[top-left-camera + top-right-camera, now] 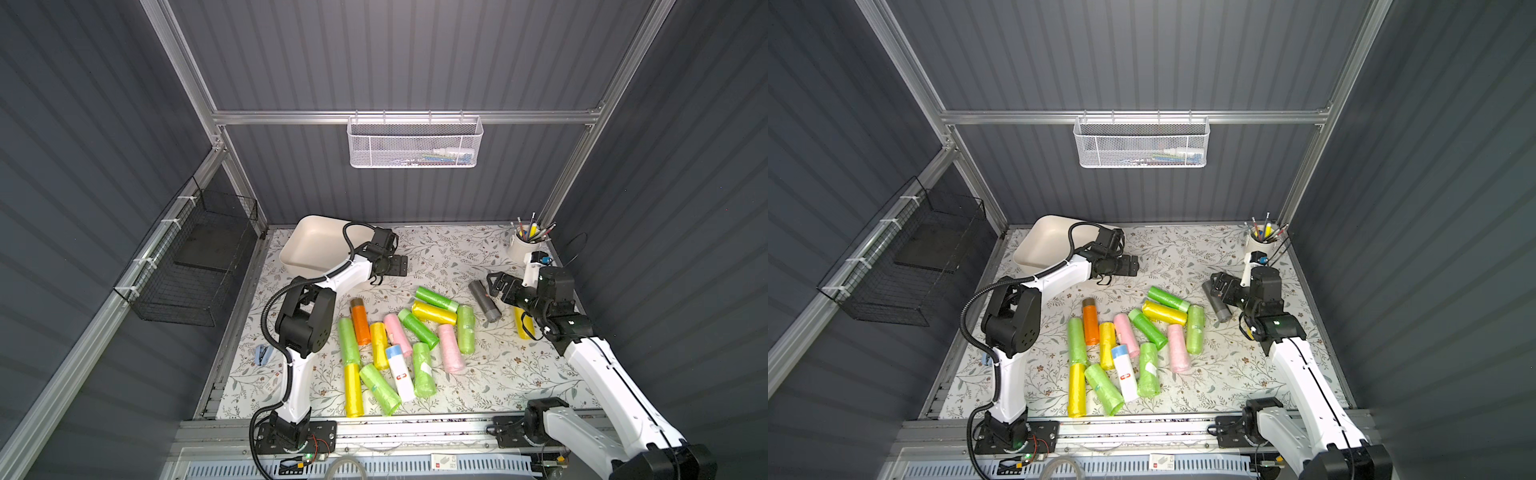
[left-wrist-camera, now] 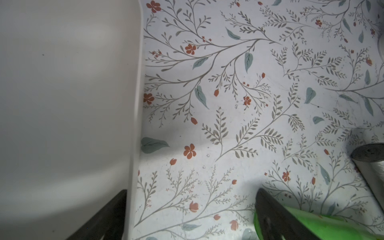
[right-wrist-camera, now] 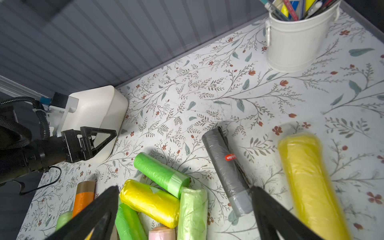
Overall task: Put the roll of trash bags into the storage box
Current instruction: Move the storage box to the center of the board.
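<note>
The storage box (image 1: 309, 243) shows a bare floor in both top views, and the rolls of trash bags (image 1: 419, 326) lie heaped on the mat (image 1: 457, 257) near it; the left gripper (image 1: 398, 266) hangs at its rim, fingers spread wide and empty, perhaps clearing the way. Well apart from the box, the right gripper (image 1: 494, 284) hovers wide-fingered over a grey roll (image 1: 484, 301), seemingly lining up a pick; only the right wrist view shows that roll's red label (image 3: 230, 157).

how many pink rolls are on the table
2. One pink roll lies mid-pile; the other pink roll lies at the pile's edge nearer the right arm. Others may be hidden.
</note>
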Robot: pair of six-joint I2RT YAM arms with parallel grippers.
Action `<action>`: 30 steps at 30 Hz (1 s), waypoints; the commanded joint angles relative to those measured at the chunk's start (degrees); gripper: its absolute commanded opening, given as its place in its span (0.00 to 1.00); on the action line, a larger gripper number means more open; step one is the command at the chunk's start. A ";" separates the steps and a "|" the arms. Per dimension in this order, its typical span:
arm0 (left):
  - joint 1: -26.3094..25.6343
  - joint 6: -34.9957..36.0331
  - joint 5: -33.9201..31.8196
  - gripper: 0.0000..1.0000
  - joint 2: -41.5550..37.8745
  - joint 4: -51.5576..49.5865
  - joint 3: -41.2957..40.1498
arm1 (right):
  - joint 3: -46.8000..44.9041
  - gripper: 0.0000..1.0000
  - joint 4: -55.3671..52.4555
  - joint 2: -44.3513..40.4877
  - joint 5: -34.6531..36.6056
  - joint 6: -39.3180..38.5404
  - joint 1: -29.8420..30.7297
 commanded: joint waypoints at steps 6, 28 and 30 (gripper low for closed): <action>-1.79 -4.78 6.76 0.96 3.64 4.15 2.43 | -0.47 0.99 -4.17 -2.18 -1.31 2.15 -0.32; -6.85 -5.75 1.95 1.00 -6.56 3.57 2.83 | 0.51 0.99 -5.45 3.87 -4.06 4.20 -2.41; -6.68 -4.44 -1.69 1.00 -9.20 1.96 1.59 | 2.31 0.99 -5.38 6.50 -3.83 4.79 -1.74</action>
